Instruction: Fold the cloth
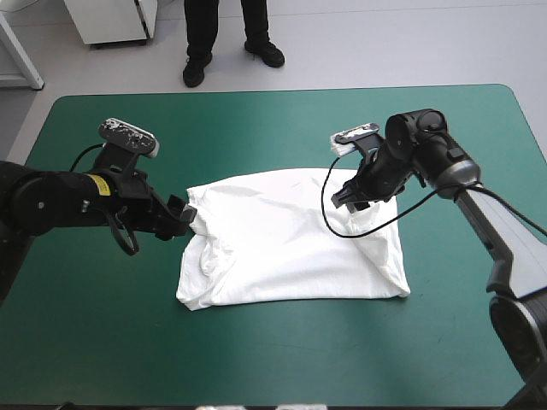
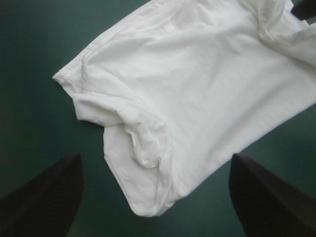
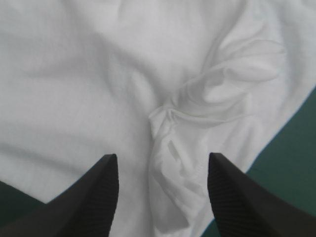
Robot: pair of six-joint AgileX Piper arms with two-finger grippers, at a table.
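The white T-shirt (image 1: 291, 243) lies spread, roughly folded, on the middle of the teal-green cover. My left gripper (image 1: 184, 213) hovers at the shirt's left edge, open, with a rumpled sleeve (image 2: 143, 148) of the T-shirt (image 2: 197, 84) just ahead of its fingers (image 2: 42, 197). My right gripper (image 1: 352, 199) hangs over the shirt's upper right part, open. Between its fingers (image 3: 94, 192) lies a bunched fold of the T-shirt (image 3: 173, 128). Neither gripper holds cloth.
Bare teal-green cover (image 1: 282, 359) surrounds the shirt on all sides, widest to its left and right. The table's right edge (image 1: 534, 137) lies beyond the right arm.
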